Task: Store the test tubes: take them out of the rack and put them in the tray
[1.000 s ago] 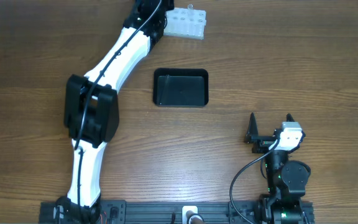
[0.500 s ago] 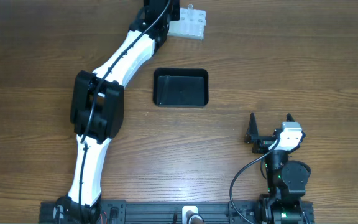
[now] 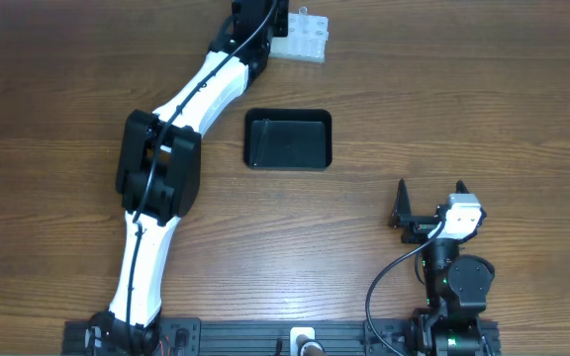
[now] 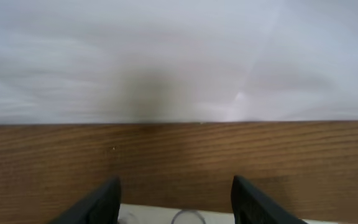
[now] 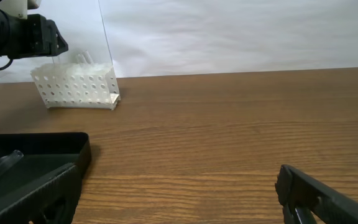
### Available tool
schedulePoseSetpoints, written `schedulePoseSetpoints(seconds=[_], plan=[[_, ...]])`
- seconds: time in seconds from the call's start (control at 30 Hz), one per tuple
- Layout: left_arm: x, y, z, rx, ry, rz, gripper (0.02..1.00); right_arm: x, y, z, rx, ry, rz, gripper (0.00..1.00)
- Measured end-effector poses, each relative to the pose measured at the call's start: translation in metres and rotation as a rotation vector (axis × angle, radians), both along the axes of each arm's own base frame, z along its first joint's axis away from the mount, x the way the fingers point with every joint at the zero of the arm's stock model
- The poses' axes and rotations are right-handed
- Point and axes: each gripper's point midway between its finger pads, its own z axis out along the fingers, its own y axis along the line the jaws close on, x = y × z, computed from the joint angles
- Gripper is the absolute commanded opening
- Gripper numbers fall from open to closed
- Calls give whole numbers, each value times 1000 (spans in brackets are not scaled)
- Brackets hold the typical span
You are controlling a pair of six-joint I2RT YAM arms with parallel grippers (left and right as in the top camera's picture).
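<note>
hovering over the perforated white rack, left gripper partly open.

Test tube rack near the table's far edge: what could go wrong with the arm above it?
The rack sits close to the far edge of the table, so the open left hand above it could nudge or tip it. The clear test tube under it could slip, or drag the rack up when lifted.

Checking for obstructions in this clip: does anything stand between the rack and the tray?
Nothing visible does. Only table surface lies between the rack and the tray. The left gripper is at the rack, and the right gripper sits off to the side, near its base.
</note>
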Motion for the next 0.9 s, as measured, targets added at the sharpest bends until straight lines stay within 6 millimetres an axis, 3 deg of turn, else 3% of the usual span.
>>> schedulePoseSetpoints(seconds=[0.13,0.33,0.53,0.9], plan=[[4,-2,0,-10,-25,-1,562,0,0,0,0,0,0,993],[5,-3,-17,-3,-8,-1,535,0,0,0,0,0,0,991],[5,-3,-22,4,-2,-4,347,0,0,0,0,0,0,991],[6,-3,-22,14,-5,-11,161,0,0,0,-1,0,0,991]])
